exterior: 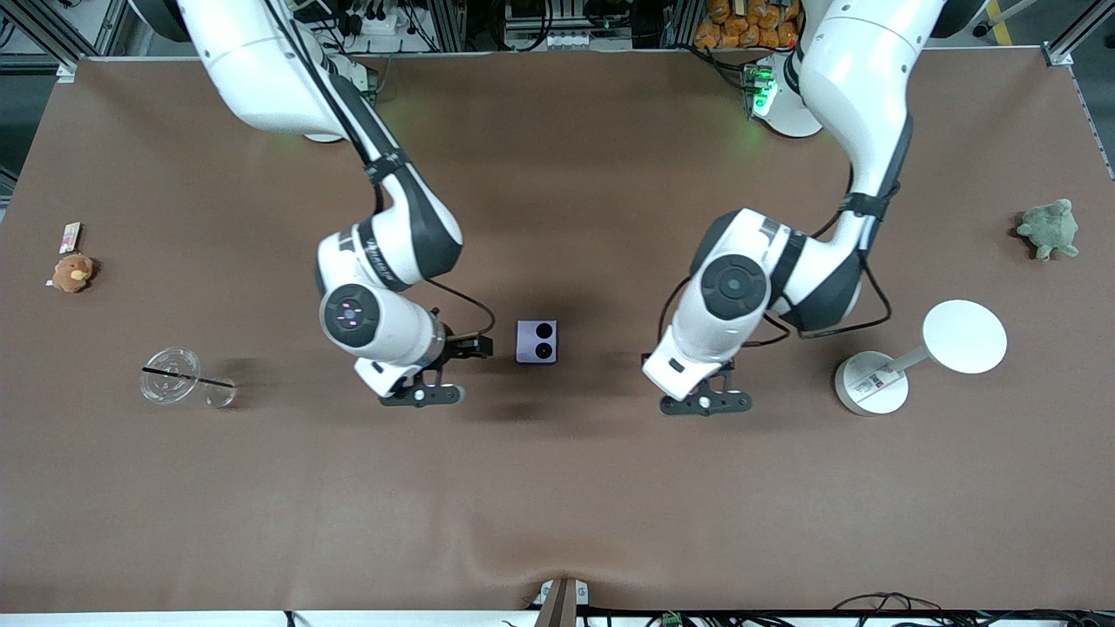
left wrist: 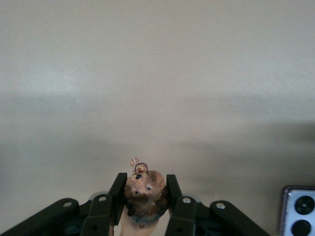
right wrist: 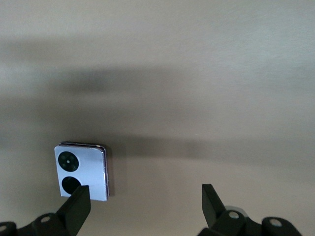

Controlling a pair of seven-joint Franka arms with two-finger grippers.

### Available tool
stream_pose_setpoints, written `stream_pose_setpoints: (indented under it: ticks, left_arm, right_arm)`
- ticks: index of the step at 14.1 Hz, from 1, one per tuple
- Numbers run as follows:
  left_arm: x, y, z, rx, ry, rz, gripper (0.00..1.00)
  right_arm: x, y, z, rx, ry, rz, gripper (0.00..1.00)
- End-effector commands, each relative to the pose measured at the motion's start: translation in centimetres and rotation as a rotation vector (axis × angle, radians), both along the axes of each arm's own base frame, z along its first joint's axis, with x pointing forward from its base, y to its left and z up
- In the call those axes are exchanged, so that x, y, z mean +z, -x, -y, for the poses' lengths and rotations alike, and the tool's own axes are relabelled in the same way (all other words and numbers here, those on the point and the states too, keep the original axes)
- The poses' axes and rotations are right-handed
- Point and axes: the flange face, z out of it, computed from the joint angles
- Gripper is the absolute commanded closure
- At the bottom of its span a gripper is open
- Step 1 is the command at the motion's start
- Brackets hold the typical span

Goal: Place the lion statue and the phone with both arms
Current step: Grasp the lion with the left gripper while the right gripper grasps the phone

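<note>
The lion statue point(left wrist: 144, 192), a small orange-brown figurine, hangs head-down between the fingers of my left gripper point(left wrist: 144, 189), which is shut on it. In the front view that gripper point(exterior: 707, 401) is well above the table, beside the phone toward the left arm's end, and the arm hides the statue. The phone point(exterior: 537, 340) is a pale lilac square with two black circles, lying flat mid-table; it also shows in both wrist views as the phone point(right wrist: 82, 169) point(left wrist: 299, 218). My right gripper point(exterior: 424, 393) point(right wrist: 145, 196) is open and empty just beside the phone, toward the right arm's end.
A white round-topped stand point(exterior: 915, 357) sits toward the left arm's end, with a green plush point(exterior: 1049, 228) farther back. Toward the right arm's end lie a clear cup with a black straw point(exterior: 179, 376), a brown plush point(exterior: 71, 273) and a small packet point(exterior: 70, 235).
</note>
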Motion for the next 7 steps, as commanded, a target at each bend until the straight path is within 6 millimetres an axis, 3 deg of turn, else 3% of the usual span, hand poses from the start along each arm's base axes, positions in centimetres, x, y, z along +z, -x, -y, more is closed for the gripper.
stream_pose_setpoints:
  ticks: [1, 4, 7]
  left_arm:
    - [0.8, -0.5, -2.8, -0.023, -0.023, -0.006, 1.0]
    - [0.6, -1.8, -6.0, -0.026, -0.027, -0.011, 1.0]
    - [-0.2, -2.5, -7.7, -0.022, -0.029, -0.021, 1.0]
  right_arm:
    - [-1.8, 1.4, -3.5, 0.033, -0.005, 0.013, 0.0]
    - [-3.9, 2.5, -6.1, 0.001, -0.004, 0.035, 0.0]
    - [-5.9, 3.8, -8.2, 0.015, 0.001, 0.055, 0.0]
